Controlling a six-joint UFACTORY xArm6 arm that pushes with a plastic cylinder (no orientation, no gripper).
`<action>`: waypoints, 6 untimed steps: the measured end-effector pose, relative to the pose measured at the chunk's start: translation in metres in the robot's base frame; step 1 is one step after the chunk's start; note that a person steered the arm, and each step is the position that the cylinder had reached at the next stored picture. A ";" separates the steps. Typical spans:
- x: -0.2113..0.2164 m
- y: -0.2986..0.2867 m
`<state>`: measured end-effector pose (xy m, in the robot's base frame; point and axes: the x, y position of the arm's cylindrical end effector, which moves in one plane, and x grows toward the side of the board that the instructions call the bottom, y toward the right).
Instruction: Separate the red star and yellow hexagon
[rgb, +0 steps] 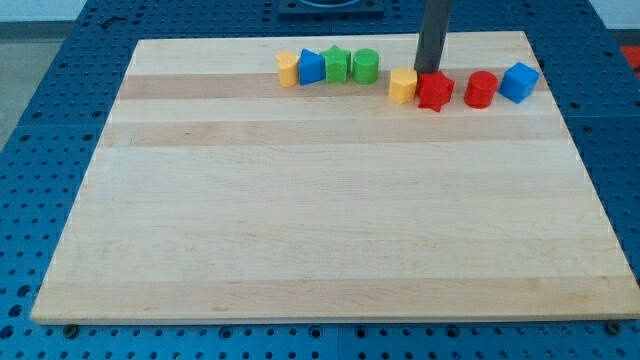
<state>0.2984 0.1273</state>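
Eight small blocks are counted on the far part of the pale wooden board (320, 220). The dark rod's end, my tip (428, 73), seems to be touching the red star block (435, 92) from behind, with the yellow hexagon block (403, 86) just to its left. No fingers are carried. Two yellow, two blue, two green and two red blocks are seen.

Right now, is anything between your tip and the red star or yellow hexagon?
Nothing visible. My tip sits just behind the red star, near the seam where it meets the yellow hexagon. The red cylinder stands apart on the view's right.
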 end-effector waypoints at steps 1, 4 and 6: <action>0.016 -0.003; 0.050 -0.016; 0.060 -0.048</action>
